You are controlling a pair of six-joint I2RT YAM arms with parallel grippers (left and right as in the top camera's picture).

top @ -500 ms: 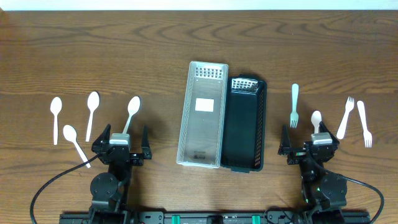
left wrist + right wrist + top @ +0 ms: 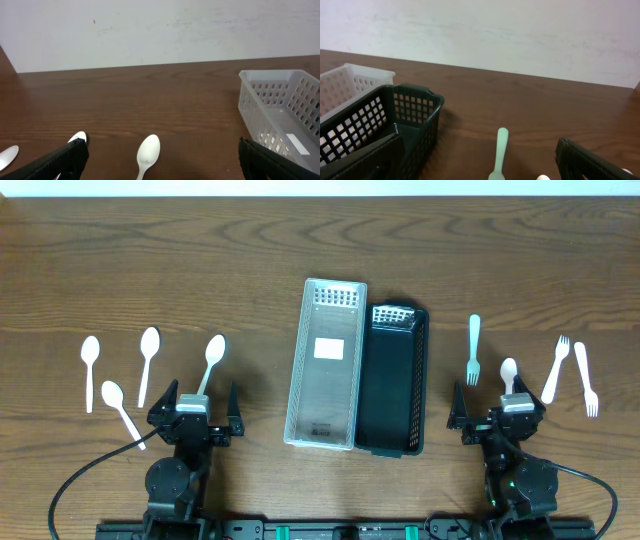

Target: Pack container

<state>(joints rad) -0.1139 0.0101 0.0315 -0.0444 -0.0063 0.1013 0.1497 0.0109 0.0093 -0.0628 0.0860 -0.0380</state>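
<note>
Left claw [image 2: 200, 400] and right claw [image 2: 497, 412] both gaped apart, empty, at the near edge; the white basket [image 2: 325, 395] sat just left of the black basket [image 2: 390, 400] mid-desk [image 2: 200, 260].

You see a white basket [image 2: 322, 395] with grid-pierced walls, a black basket [image 2: 392, 395] gridded likewise, white spoons [image 2: 216, 347] and forks [image 2: 473, 350], and a brown wood-grained surface [image 2: 200, 240].
</note>
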